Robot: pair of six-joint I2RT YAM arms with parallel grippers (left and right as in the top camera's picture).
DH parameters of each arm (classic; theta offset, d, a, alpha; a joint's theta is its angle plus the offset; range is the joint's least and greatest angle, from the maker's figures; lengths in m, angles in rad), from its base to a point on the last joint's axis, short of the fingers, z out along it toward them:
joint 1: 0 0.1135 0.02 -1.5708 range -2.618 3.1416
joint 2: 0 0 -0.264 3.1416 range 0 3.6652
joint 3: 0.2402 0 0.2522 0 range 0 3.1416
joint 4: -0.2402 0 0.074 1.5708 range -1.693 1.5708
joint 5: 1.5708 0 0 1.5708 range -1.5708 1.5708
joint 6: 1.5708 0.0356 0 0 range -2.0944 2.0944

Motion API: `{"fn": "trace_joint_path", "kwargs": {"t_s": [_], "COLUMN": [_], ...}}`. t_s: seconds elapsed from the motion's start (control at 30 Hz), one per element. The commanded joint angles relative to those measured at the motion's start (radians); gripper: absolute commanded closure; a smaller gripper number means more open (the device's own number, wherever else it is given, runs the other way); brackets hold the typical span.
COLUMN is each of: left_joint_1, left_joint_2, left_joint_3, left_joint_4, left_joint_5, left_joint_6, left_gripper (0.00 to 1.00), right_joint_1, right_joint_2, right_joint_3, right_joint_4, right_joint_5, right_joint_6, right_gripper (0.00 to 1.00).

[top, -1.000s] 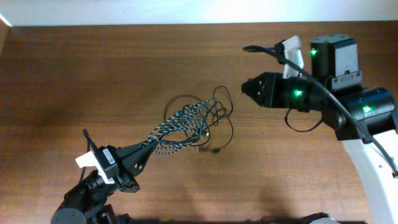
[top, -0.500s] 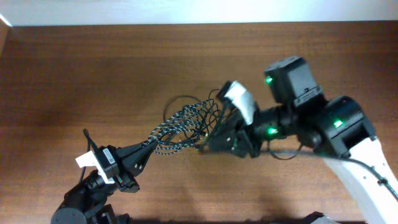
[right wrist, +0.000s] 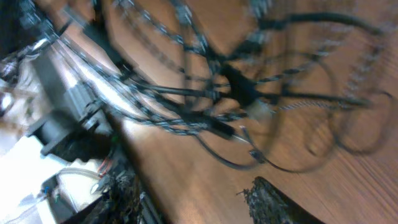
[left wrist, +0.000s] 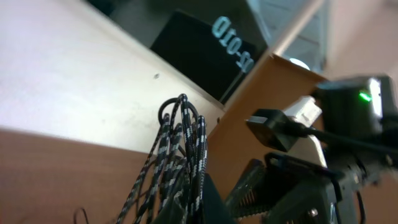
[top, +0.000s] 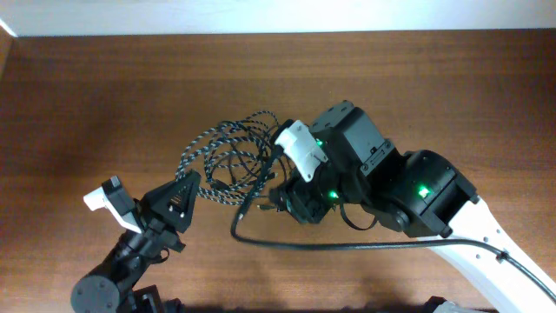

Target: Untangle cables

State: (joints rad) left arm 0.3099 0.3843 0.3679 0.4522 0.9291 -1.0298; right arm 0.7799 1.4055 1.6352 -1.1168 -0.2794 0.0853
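Note:
The braided black-and-white cable (top: 201, 143) and the thinner plain black cable (top: 236, 163) are looped together left of the table's centre. My left gripper (top: 180, 195) is shut on a bunch of braided strands (left wrist: 182, 155), which curve loosely from its jaws (left wrist: 205, 208). My right gripper (top: 280, 196) is held high at the tangle's right edge, mostly hidden under its wrist. In the blurred right wrist view its fingers (right wrist: 205, 199) are open and empty, with braided strands (right wrist: 186, 28) and a thin black loop (right wrist: 273, 165) just ahead, above the wood.
The right arm (top: 391, 187) reaches across the middle of the brown table (top: 104, 96). Its thick black lead (top: 287, 243) curves over the table's front. The right arm's wrist (left wrist: 311, 180) shows close by in the left wrist view.
The right arm swung from the back right down to the tangle's right side. The left gripper pulled back to the left, and the cable bundle shifted left and spread out.

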Motion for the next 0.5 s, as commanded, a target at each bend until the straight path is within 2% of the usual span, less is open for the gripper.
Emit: {"fn": "trace_joint_path", "kwargs": {"t_s": [0.0,0.07,0.2,0.33,0.37,0.4,0.47], "left_joint_1": [0.001,0.001,0.001,0.001,0.001,0.001,0.001], "left_joint_2": [-0.004,-0.004,-0.004,-0.004,-0.004,-0.004,-0.004], "left_joint_3": [0.007,0.007,0.007,0.007,0.007,0.007,0.007], "left_joint_4": [0.003,0.011,0.025,0.138,0.138,0.138,0.138], "left_joint_5": [-0.062,-0.045,-0.024,-0.002,0.011,0.026,0.063], "left_joint_6": [-0.142,-0.175,-0.206,-0.216,-0.216,-0.216,-0.214], "left_gripper": [1.00,1.00,1.00,1.00,1.00,1.00,1.00], "right_joint_1": [0.005,0.004,0.005,0.005,0.005,0.004,-0.003], "right_joint_2": [0.000,0.000,0.026,0.074,0.075,0.075,0.073], "right_joint_3": [0.003,0.003,0.002,0.002,0.002,0.002,0.003], "right_joint_4": [0.031,0.069,0.088,0.094,0.101,0.108,0.104], "right_joint_5": [0.189,0.191,0.205,0.181,0.181,0.222,0.415], "right_joint_6": [0.087,0.062,0.062,0.062,0.061,0.061,0.068], "right_gripper": [0.42,0.43,0.56,0.69,0.80,0.96,0.96]}}
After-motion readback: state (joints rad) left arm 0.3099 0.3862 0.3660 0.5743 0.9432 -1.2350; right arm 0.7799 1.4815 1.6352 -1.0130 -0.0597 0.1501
